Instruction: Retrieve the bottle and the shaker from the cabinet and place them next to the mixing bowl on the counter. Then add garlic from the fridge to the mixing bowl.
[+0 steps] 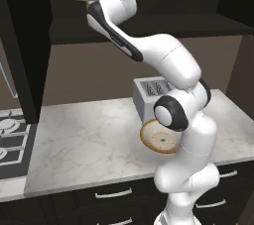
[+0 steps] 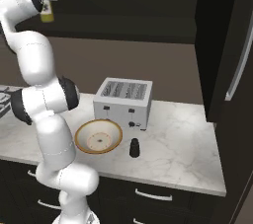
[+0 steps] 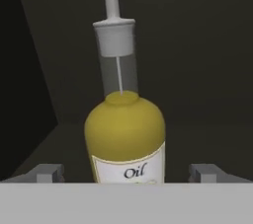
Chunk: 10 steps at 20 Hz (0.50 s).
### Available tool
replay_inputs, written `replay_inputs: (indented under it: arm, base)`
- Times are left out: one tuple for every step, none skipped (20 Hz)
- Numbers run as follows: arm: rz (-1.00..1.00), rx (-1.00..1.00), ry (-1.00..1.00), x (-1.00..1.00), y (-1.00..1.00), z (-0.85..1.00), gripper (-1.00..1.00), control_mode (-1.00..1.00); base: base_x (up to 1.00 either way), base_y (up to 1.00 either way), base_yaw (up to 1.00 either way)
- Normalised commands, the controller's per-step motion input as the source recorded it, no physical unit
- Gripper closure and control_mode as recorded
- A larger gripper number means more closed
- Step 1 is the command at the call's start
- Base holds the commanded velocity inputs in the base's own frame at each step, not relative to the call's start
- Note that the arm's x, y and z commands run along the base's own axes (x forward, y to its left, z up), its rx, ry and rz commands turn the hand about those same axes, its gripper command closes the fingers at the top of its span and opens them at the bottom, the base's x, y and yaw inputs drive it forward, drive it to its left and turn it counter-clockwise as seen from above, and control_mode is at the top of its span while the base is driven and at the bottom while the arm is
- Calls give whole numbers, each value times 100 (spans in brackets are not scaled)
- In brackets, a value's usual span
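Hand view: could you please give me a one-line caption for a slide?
Open gripper faces an upright oil bottle inside the dark cabinet, fingertips apart on either side.

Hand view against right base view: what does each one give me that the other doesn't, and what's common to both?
Hand view alone: the "Oil" label on the yellow oil bottle, its clear neck and white pourer, and the two open grey fingertips flanking its base inside the dark cabinet.

Right base view alone: the silver four-slot toaster, the tan mixing bowl, the small black shaker already standing beside the bowl, and the white marble counter.

Both: the oil bottle on the upper cabinet shelf, with the gripper up at it, not yet closed.
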Motion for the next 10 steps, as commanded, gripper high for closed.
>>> replay_inputs:
  arm:
    - [0, 0, 5, 28, 5, -2, -100, -100]
    - [0, 0, 5, 26, 0, 0, -100, -100]
    - [0, 0, 6, 26, 0, -1, -100, -100]
    - [0, 0, 6, 26, 0, -4, -100, -100]
    - [0, 0, 5, 24, 0, -1, -100, -100]
    - [0, 0, 4, 21, 0, 0, -100, -100]
    - [0, 0, 3, 19, 0, 0, -100, -100]
    - [0, 0, 5, 23, 0, 0, -100, -100]
    - [0, 0, 5, 23, 0, 0, -100, -100]
    - [0, 0, 4, 22, 0, -1, -100, -100]
  base:
    - [0, 0, 0]
    - [0, 0, 0]
    - [0, 0, 0]
    - [0, 0, 0]
    - [0, 0, 0]
    - [0, 0, 0]
    - [0, 0, 0]
    - [0, 0, 0]
    - [0, 0, 0]
    - [0, 0, 0]
